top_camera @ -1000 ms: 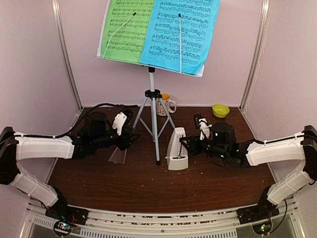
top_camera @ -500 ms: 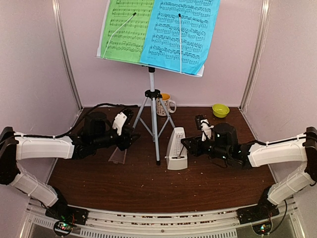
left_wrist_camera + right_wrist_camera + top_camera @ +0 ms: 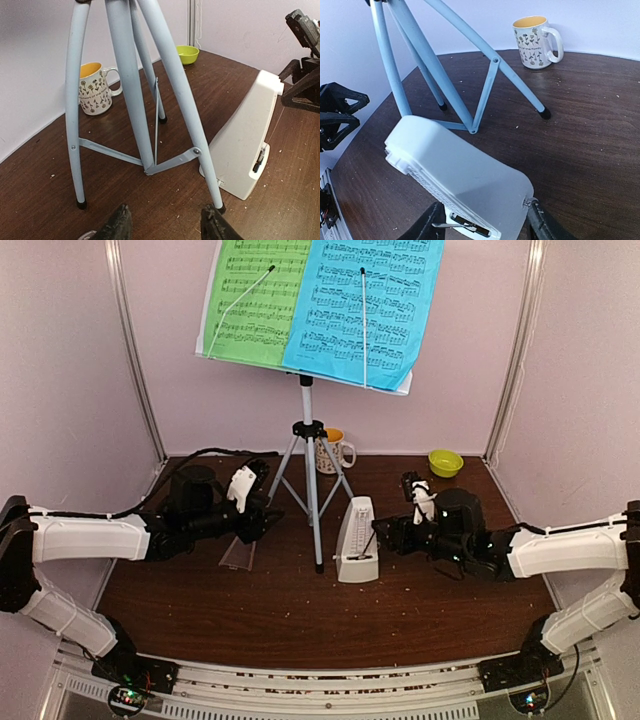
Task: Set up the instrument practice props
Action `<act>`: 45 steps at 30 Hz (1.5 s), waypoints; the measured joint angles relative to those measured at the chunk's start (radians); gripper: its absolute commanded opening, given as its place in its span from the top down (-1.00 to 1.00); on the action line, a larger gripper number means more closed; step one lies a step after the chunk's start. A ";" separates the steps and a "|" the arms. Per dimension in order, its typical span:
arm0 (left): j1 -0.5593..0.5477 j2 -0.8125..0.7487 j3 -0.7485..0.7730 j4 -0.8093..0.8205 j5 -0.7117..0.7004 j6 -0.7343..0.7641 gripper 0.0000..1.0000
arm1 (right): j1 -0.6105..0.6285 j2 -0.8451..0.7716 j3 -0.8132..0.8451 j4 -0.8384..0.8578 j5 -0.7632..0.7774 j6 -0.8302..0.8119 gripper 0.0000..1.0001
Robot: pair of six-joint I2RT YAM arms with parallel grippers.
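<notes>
Both jaws of the left gripper (image 3: pixel 165 226) stand apart with nothing between them, near the clear cover (image 3: pixel 237 556) lying on the table (image 3: pixel 300 615). Green sheet (image 3: pixel 252 300) and blue sheet (image 3: pixel 365 305) lean on the upright music stand (image 3: pixel 307 430), their tops cut off. Just right of its front leg the metronome (image 3: pixel 356 540) stands upright, narrow end up. Right gripper (image 3: pixel 384 536) faces it; whether it presses, I cannot tell.

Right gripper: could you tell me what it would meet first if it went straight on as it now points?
The white metronome, directly ahead of the right gripper and beyond its fingertips; contact likely immediate.
</notes>
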 measured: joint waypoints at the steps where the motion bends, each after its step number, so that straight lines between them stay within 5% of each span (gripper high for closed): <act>1: 0.000 0.000 0.000 0.000 0.000 0.000 0.03 | -0.006 -0.012 -0.005 -0.009 0.008 0.003 -0.11; 15: 0.013 -0.001 0.000 0.017 -0.032 -0.060 -0.01 | -0.231 -0.117 -0.138 -0.103 0.025 0.029 -0.20; 33: 0.240 -0.074 -0.048 0.043 -0.023 -0.257 -0.02 | -0.536 -0.322 -0.113 -0.195 -0.143 -0.010 -0.32; 45: 0.259 -0.054 0.107 -0.074 -0.021 -0.243 -0.09 | -0.605 -0.395 -0.090 -0.209 -0.254 -0.017 -0.40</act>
